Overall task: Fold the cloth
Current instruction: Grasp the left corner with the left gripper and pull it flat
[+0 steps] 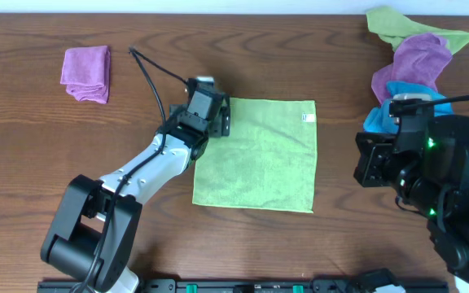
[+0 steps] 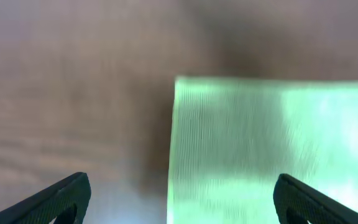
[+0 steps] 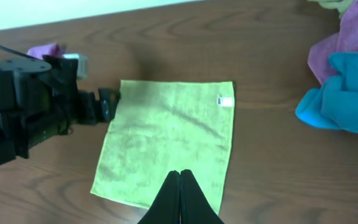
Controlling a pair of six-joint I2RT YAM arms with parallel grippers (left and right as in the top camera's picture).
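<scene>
The lime-green cloth [image 1: 256, 153] lies flat and spread out on the wooden table, its white tag [image 1: 306, 117] at the far right corner. My left gripper [image 1: 223, 116] hovers at the cloth's far left corner, jaws wide open and holding nothing. In the left wrist view the cloth's corner [image 2: 272, 149] fills the right half, and the left gripper [image 2: 182, 199] straddles its left edge. The right gripper [image 3: 180, 175] is shut and empty, hanging high up to the right of the cloth. In the overhead view the right arm [image 1: 418, 167] sits to the right of the cloth.
A folded purple cloth [image 1: 86, 72] lies at the far left. A heap of green [image 1: 401, 24], purple [image 1: 418, 59] and blue cloths [image 1: 405, 96] sits at the far right, close behind the right arm. A black cable [image 1: 149, 77] runs from the left arm.
</scene>
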